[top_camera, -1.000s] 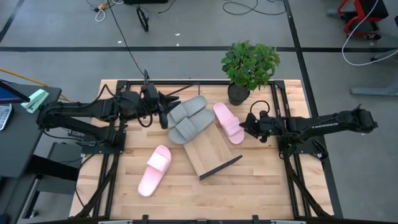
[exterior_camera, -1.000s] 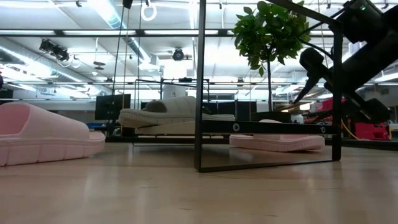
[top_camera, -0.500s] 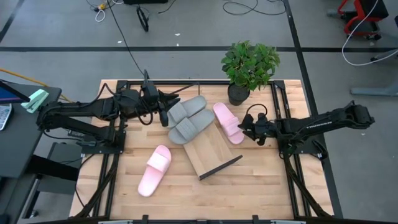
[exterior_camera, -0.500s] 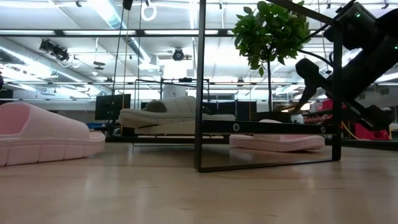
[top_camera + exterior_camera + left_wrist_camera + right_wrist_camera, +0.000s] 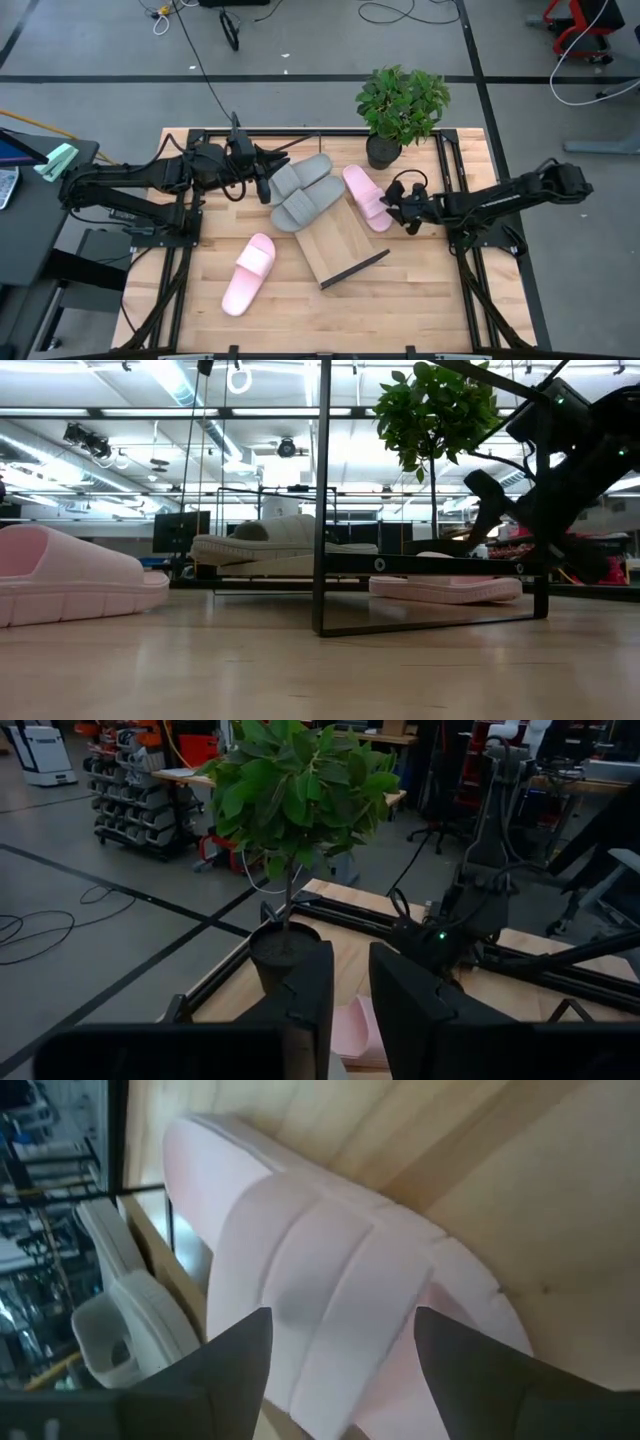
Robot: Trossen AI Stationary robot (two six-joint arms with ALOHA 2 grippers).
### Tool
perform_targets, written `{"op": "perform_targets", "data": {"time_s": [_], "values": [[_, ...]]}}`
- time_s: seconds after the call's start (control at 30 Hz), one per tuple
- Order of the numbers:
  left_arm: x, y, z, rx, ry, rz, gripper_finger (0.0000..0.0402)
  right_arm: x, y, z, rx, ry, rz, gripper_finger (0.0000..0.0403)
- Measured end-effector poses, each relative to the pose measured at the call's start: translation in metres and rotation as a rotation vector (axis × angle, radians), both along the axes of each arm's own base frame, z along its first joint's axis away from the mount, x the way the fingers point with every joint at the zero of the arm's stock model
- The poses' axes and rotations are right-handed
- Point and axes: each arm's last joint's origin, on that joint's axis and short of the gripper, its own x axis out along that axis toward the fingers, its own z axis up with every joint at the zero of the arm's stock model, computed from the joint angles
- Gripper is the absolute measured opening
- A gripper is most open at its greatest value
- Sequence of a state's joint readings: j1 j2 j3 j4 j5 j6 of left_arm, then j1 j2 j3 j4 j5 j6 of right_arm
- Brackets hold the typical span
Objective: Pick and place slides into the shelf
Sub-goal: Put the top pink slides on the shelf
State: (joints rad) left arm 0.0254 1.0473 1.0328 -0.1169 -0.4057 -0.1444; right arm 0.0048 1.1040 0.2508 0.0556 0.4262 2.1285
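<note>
Two grey slides (image 5: 302,192) lie side by side, soles down, on the far end of the light-wood shelf (image 5: 338,248), which stands slantwise mid-table. One pink slide (image 5: 367,197) lies sole down on the table beside the shelf's right edge; the other pink slide (image 5: 248,272) lies near the table's front left. My right gripper (image 5: 340,1370) is open, slanting down just above the right pink slide, a finger on either side of its strap (image 5: 310,1270). My left gripper (image 5: 268,170) hovers left of the grey slides, open by a narrow gap (image 5: 350,985) with nothing in it.
A potted plant (image 5: 400,110) stands at the table's far edge, just behind the right pink slide. The shelf's black end frame (image 5: 323,500) rises upright in the low view. Bare wood lies along the table's near edge and front right.
My right gripper has come down and toward the table's left, closer over the right pink slide, rolling its wrist as it went. It has stayed open. The slides and the shelf have not moved.
</note>
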Motion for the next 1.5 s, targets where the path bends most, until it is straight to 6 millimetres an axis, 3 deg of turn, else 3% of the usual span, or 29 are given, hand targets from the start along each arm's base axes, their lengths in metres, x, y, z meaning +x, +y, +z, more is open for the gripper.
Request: {"op": "perform_targets", "data": {"time_s": [0.37,0.6,0.83,1.07,1.23,1.5], "values": [[0.0,0.0,0.0,0.0,0.0,0.0,0.007,0.001,-0.002,-0.006,-0.045,0.028,-0.063,0.0231],[0.0,0.0,0.0,0.0,0.0,0.0,0.0064,0.0,-0.003,-0.007,-0.084,0.055,-0.089,0.015],[0.0,0.0,-0.001,-0.001,0.012,-0.001,0.0068,-0.002,0.0,-0.005,-0.103,0.058,-0.062,0.0017],[0.0,0.0,-0.001,-0.001,0.014,-0.003,0.0058,-0.021,0.008,0.003,-0.082,0.113,-0.026,0.0008],[0.0,0.0,-0.001,0.0,0.015,-0.003,0.0053,-0.036,0.013,0.024,-0.099,0.136,0.037,0.0007],[0.0,0.0,-0.001,0.002,0.016,-0.003,0.0057,-0.067,0.013,0.097,-0.229,0.341,0.229,0.0007]]}}
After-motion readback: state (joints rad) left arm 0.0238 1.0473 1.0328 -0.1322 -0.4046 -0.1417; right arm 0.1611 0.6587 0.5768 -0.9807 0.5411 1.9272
